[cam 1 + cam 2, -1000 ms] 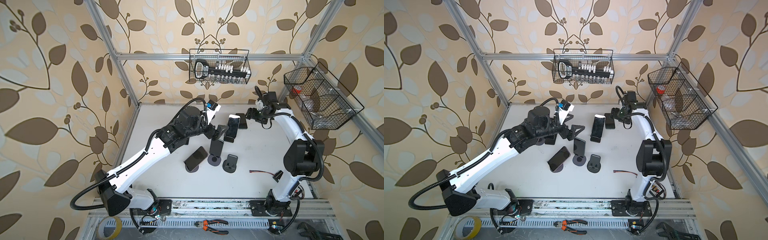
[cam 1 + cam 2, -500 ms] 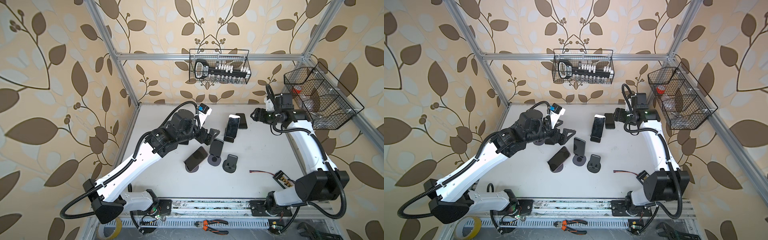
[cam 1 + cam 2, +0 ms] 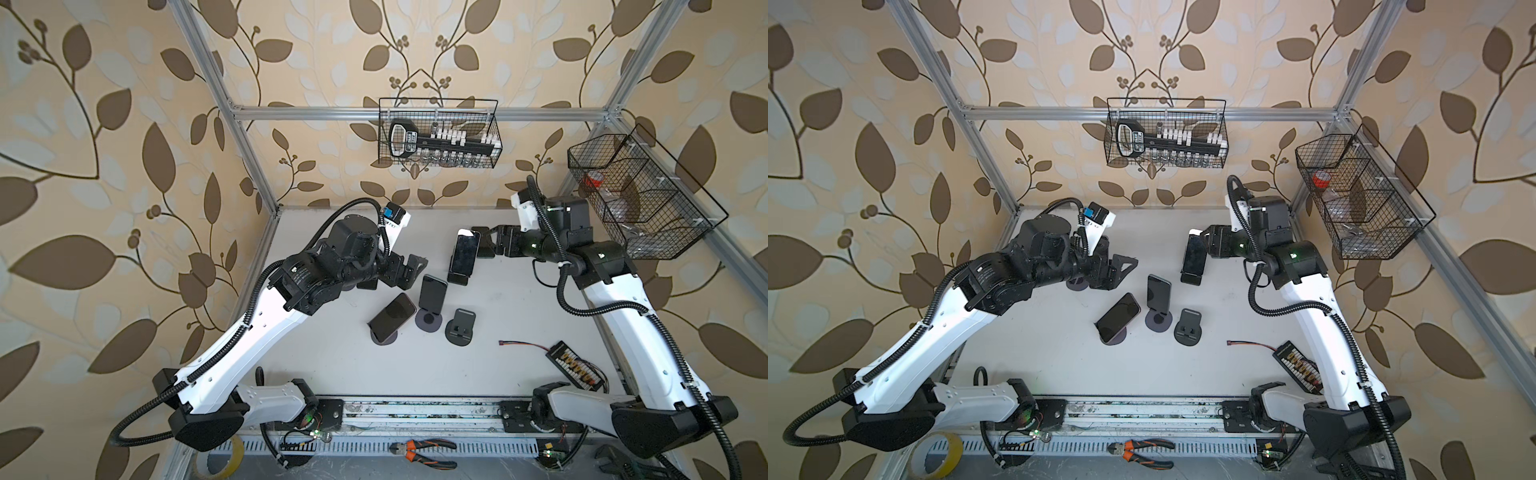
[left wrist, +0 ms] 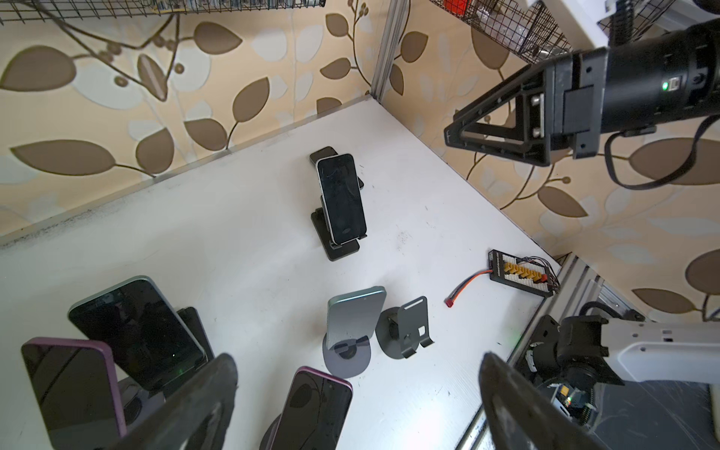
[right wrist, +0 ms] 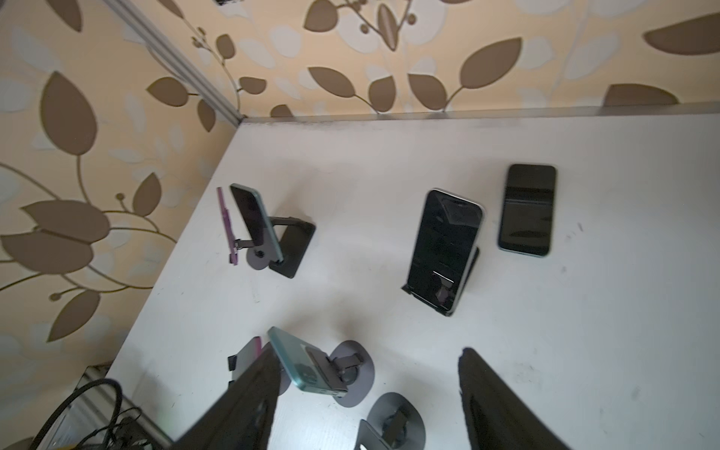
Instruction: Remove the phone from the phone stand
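A silver-edged phone (image 3: 464,254) (image 4: 341,196) (image 5: 444,241) leans on a black phone stand (image 3: 457,279) at the back middle. Just behind it a dark phone (image 3: 483,246) (image 5: 528,210) lies flat on the table. My right gripper (image 3: 496,243) (image 3: 1208,245) (image 5: 368,352) hovers beside the flat phone, open, holding nothing. My left gripper (image 3: 411,272) (image 3: 1121,272) (image 4: 356,362) hangs left of the stands, open wide and empty. A teal phone (image 3: 432,291) and a purple phone (image 3: 392,316) rest on round stands, next to an empty stand (image 3: 461,326).
Two more phones on stands (image 4: 136,327) (image 4: 70,389) sit under my left arm. A connector board with a red wire (image 3: 573,365) lies at the front right. Wire baskets (image 3: 438,139) (image 3: 640,203) hang on the back and right walls.
My left gripper has drawn back to the left, away from the stands, and stayed wide open. My right arm has swung its elbow outward, its jaws narrowing beside the flat phone.
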`<state>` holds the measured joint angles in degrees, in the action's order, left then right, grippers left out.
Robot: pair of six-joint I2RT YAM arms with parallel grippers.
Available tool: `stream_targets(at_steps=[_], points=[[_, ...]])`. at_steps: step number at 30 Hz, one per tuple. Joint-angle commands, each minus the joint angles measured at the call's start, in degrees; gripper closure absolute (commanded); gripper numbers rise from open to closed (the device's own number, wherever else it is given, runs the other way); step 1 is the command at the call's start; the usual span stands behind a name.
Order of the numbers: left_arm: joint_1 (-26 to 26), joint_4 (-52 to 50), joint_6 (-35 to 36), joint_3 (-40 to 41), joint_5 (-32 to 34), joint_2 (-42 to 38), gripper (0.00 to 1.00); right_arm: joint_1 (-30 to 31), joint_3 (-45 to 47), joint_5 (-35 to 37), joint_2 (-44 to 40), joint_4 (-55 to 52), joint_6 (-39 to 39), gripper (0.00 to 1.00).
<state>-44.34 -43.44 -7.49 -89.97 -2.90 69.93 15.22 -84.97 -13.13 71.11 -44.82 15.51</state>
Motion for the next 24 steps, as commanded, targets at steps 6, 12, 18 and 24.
stream_targets(at_steps=[6,12,18,24], points=[[-0.1,-4.1,-1.1,-1.6,4.6,-0.2,0.03,10.7,-1.4,-0.7,2.4,8.5,1.6,0.3],[2.8,-2.6,-0.2,-1.2,5.9,-0.6,0.03,18.4,0.6,-1.8,2.1,12.8,1.8,0.33],[11.2,-0.8,-0.1,-0.2,0.1,-1.1,0.03,23.1,3.0,-2.3,0.1,16.3,2.0,0.34],[15.6,-0.5,1.3,0.0,-5.4,-0.6,0.03,26.4,6.8,-3.6,-3.4,22.8,0.0,0.34]])
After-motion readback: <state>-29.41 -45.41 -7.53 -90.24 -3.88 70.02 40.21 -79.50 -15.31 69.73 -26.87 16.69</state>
